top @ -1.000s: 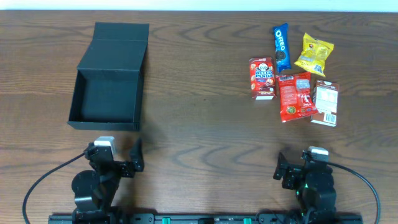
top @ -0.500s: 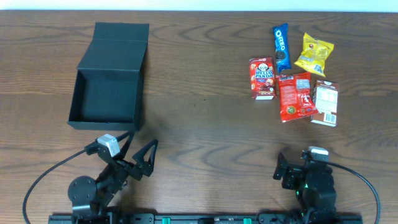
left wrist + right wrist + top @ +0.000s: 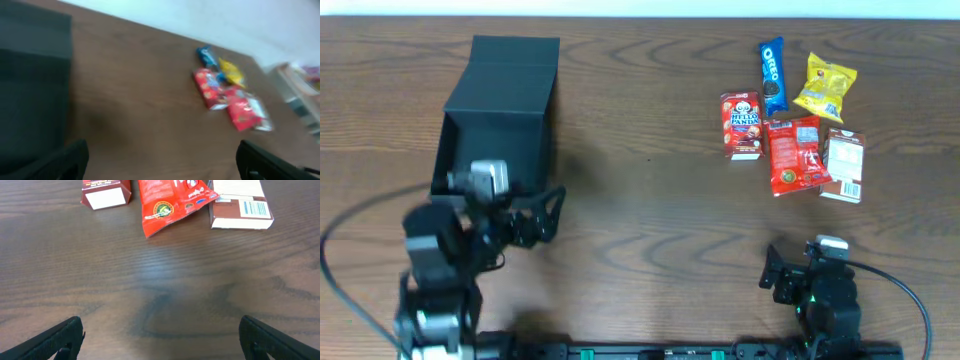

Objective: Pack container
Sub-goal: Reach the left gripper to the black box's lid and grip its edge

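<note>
Left end effector (image 3: 548, 214) spread wide, empty, apparently beside container (image 3: 500, 95), long axis front-to-back, lid flap (image 3: 515, 58) far

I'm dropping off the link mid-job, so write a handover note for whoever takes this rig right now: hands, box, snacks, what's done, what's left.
Left hand: open, empty, by the near right corner of the black box.
Right hand: open, empty, over bare table, short of the snacks.
Box: far left, lid open, nothing seen inside.
Snacks, clustered far right: Oreo pack, yellow bag, Hello Panda box, red bag, brown box.
Done: nothing packed.
Left: all five into the box.
</note>
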`<state>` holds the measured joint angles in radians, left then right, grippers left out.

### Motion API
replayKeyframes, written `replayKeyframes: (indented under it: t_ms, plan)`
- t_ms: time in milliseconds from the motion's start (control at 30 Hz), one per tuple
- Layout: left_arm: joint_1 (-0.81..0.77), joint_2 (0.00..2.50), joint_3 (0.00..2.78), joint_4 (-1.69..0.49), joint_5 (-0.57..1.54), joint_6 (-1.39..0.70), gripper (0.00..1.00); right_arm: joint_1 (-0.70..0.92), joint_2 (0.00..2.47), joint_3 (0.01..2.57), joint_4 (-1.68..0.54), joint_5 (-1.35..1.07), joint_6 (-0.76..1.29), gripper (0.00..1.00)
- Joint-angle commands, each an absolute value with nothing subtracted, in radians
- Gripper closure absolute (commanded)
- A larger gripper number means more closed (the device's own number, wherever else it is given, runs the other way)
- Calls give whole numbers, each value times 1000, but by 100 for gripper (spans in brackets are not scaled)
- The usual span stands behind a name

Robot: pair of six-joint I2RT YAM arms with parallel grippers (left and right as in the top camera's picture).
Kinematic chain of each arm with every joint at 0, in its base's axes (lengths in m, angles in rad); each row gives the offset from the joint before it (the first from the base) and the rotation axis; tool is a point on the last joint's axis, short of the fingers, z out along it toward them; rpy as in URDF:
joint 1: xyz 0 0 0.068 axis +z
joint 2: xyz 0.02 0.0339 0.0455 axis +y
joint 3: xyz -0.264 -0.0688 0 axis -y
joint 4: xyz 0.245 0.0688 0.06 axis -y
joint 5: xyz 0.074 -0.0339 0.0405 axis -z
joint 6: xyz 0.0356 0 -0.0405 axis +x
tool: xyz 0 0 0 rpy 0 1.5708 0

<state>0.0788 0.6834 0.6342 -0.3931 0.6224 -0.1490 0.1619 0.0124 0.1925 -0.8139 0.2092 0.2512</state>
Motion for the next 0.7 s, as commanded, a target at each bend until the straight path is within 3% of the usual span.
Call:
replayKeyframes:
  t_ms: [0, 267, 600, 667]
  plan:
    - [79, 875, 818, -498, 503, 69, 5, 154, 6, 181, -815, 210, 238, 1]
    - [-59, 1283, 1126, -699, 203, 211, 5, 154, 6, 181, -815, 210, 238, 1]
    - [-121, 1613, 1198, -692, 170, 232, 1, 154, 6, 181, -815, 210, 238, 1]
    - [-121, 1653, 1198, -675, 144, 231, 17, 154, 6, 181, -815, 210, 238, 1]
